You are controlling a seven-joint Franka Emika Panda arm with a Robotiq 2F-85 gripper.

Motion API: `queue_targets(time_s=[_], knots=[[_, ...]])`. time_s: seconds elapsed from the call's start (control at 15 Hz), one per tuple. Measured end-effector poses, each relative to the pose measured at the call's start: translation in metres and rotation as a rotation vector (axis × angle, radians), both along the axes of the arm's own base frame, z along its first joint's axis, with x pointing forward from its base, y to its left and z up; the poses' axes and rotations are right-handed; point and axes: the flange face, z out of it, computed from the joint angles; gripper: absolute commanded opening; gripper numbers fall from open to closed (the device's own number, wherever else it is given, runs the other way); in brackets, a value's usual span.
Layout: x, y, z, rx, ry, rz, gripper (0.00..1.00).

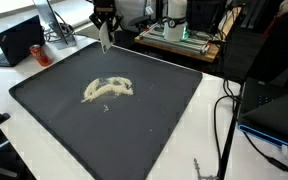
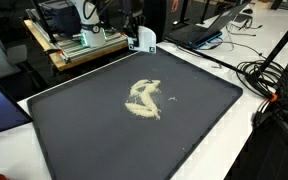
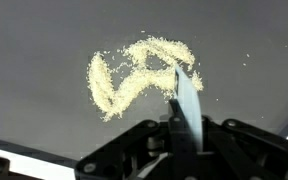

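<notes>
Gripping a thin pale-grey flat scraper blade (image 3: 187, 98): black two-finger gripper (image 3: 184, 130) is clamped on it, jaws closed against both faces, as the wrist view shows. The blade sticks straight out past the fingertips, edge-on to the wrist camera.

In an exterior view the gripper (image 1: 104, 20) hangs over the far edge of the dark grey rectangular mat (image 1: 44, 95), with the blade (image 1: 105, 38) pointing down, roughly upright. The blade tip doesn't touch the mat.

The pale yellow granular powder (image 1: 108, 90) lies in a rough loop shape about mid-mat, on the near side of the blade and well apart from it. In the wrist view the blade tip overlaps the right side of the powder loop (image 3: 124, 80), but that is only the line of sight. A few stray grains lie scattered just beside the main loop (image 2: 142, 98).

The mat covers most of a white table (image 1: 209, 120).

Outward from there:
- far left: an open black laptop (image 1: 19, 38) with a dark red can (image 1: 40, 53) just beside it
- far right: a wooden board carrying lit equipment (image 1: 179, 38)
- right edge: black cables (image 1: 224, 115) draped across the table
</notes>
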Motion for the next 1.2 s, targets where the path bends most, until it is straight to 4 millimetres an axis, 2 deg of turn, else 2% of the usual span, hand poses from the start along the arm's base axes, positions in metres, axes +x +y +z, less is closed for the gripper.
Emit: queue_targets(time_s=[0.27, 0.47, 0.8, 1.0, 1.2], knots=[[0.017, 0.007, -0.037, -0.010, -0.031, 0.020, 0.01], [0.037, 0.006, -0.063, -0.016, -0.045, 0.019, 0.01], [0.085, -0.012, -0.088, -0.062, -0.140, 0.002, 0.01], [0.113, -0.021, -0.099, -0.145, -0.224, 0.063, 0.01], [0.135, -0.039, -0.114, -0.245, -0.264, 0.149, 0.04]])
